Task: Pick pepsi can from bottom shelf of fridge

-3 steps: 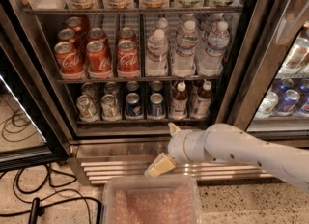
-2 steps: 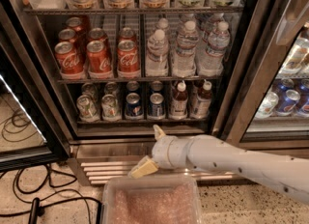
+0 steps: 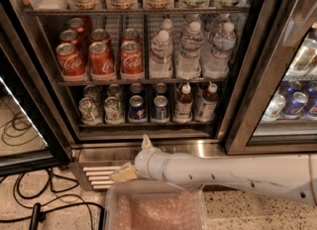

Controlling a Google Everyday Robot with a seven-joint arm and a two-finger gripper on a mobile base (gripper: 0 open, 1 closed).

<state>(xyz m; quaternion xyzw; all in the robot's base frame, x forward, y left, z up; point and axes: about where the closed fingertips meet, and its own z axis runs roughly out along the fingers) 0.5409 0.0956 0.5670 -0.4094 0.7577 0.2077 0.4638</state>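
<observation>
Two dark-blue pepsi cans [image 3: 137, 108] [image 3: 160, 108] stand at the front middle of the bottom shelf [image 3: 148, 123] of the open fridge [image 3: 163, 148], with more behind them. Green-and-white cans [image 3: 89, 110] stand to their left and brown bottles [image 3: 183, 103] to their right. My gripper [image 3: 130, 157] is outside the fridge, below the shelf and in front of the steel base, a little left of the pepsi cans. It is open and empty, one finger pointing up and one pointing left. The white arm comes in from the right.
Red Coca-Cola cans [image 3: 102, 58] and water bottles [image 3: 189, 50] fill the rack above. A clear plastic bin [image 3: 156, 209] sits on the floor under my arm. Cables [image 3: 20, 130] lie at the left by the open glass door. Another cooler [image 3: 297, 102] stands at the right.
My arm has swung left along the fridge base, carrying the gripper left and slightly lower. The cans on the shelves have not moved.
</observation>
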